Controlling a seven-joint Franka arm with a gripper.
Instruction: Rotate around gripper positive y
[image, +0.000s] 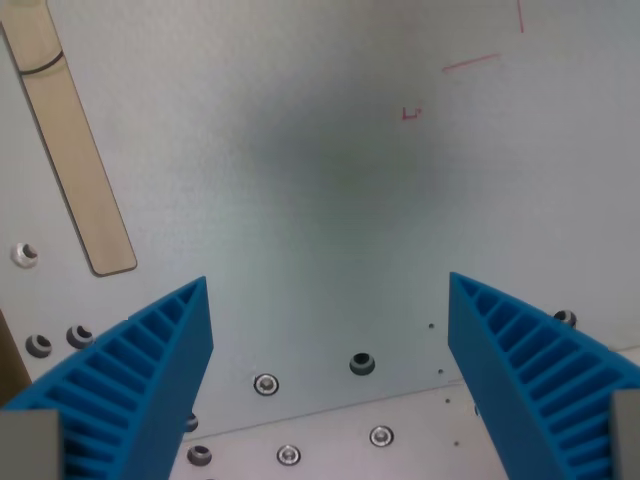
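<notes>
Wrist view shows my gripper (330, 330) with jaws wide and empty above the grey plate (340, 180), a tan strip (75, 150) off to the wrist view's left of it, so I cannot judge how much rotation remains.

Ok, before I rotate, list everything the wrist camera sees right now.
Table plate: one, pale grey metal, fills the view.
Wooden strip: one, beige, dark band near its top, lies diagonally at upper left.
Red marks: a few thin lines, upper right.
Screws and holes: about ten, silver and dark, along the lower edge and left side.
Tool: one, two blue ribbed fingers at lower left and lower right, wide apart, nothing between them.
</notes>
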